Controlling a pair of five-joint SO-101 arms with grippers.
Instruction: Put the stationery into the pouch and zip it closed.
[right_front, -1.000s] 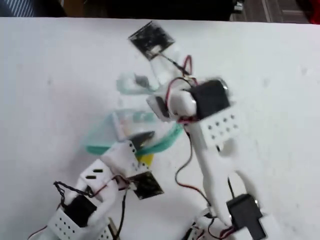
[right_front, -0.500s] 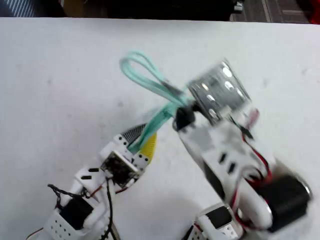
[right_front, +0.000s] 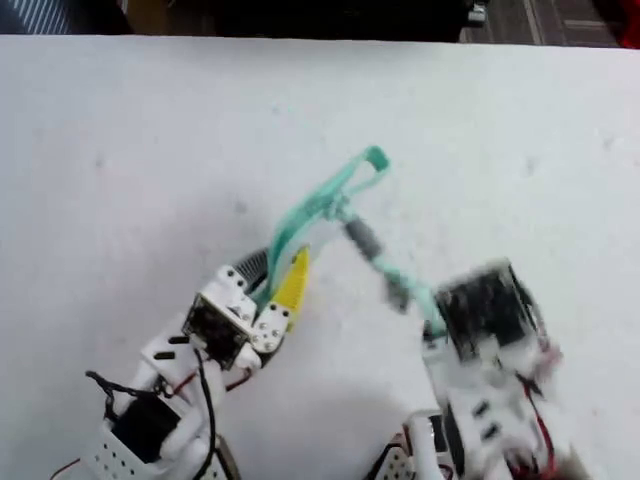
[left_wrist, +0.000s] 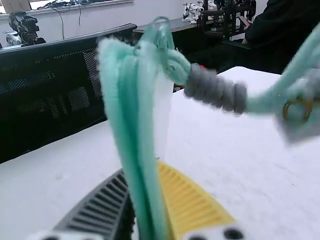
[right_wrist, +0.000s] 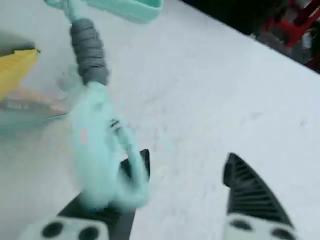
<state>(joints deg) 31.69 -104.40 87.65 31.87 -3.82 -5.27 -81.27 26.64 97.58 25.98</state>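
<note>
A white table (right_front: 120, 150) spreads under both arms. The left arm (right_front: 160, 400) comes in from the near left corner, and the right arm (right_front: 490, 400) stands at the near right.

The teal-edged pouch (right_front: 320, 205) is lifted off the table, seen edge-on and slanting up and away from the left gripper (right_front: 283, 262). That gripper's grey and yellow fingers (left_wrist: 190, 205) are clamped tight on the pouch's lower edge, one on each side.

From the upper end of the pouch a fuzzy teal cord (right_front: 383, 268) runs down toward the right gripper (right_wrist: 187, 175). Its two black fingers are spread wide, with bare table between them. The fluffy end of the cord lies against one finger, but nothing is pinched. Whether it is hooked there cannot be told.

A short grey wrap (left_wrist: 215, 92) sits on the cord just beside the pouch.
</note>
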